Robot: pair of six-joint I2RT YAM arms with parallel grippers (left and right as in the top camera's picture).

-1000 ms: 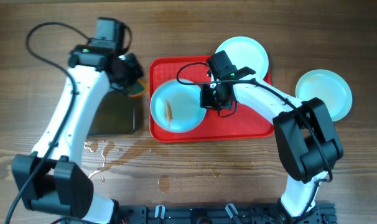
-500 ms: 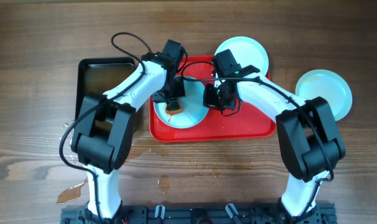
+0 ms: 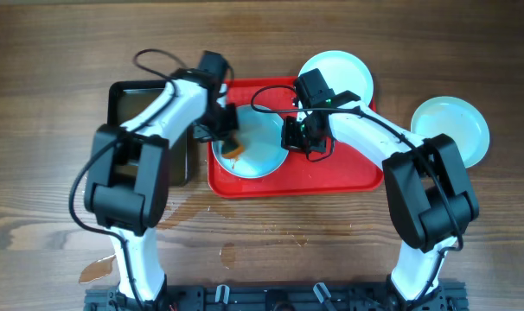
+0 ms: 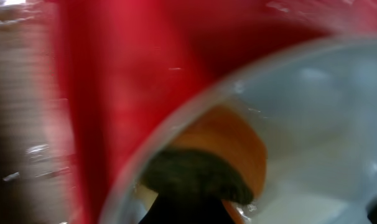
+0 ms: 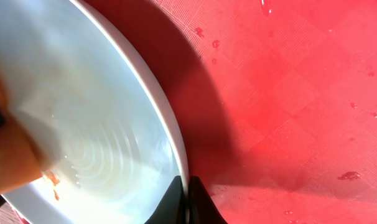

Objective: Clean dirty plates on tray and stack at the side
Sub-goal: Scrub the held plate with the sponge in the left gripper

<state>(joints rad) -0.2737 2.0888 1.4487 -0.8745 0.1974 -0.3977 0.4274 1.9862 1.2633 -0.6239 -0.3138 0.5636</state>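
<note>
A pale-blue plate (image 3: 258, 145) lies on the left half of the red tray (image 3: 331, 173). My right gripper (image 3: 293, 138) is shut on this plate's right rim; the rim runs between the fingertips (image 5: 187, 200) in the right wrist view. My left gripper (image 3: 227, 138) is shut on an orange sponge with a dark green pad (image 4: 201, 168) and presses it on the plate's left inner side (image 4: 313, 124). A second plate (image 3: 340, 73) sits at the tray's back right corner. A third plate (image 3: 452, 128) lies on the table right of the tray.
A black pan (image 3: 141, 99) with brownish water stands left of the tray, partly under my left arm. Water puddles (image 3: 98, 268) lie on the wooden table at the front left.
My left arm swung from the black pan to the tray and brought the sponge onto the held plate, then slid it left across the plate. My right arm has held still.
</note>
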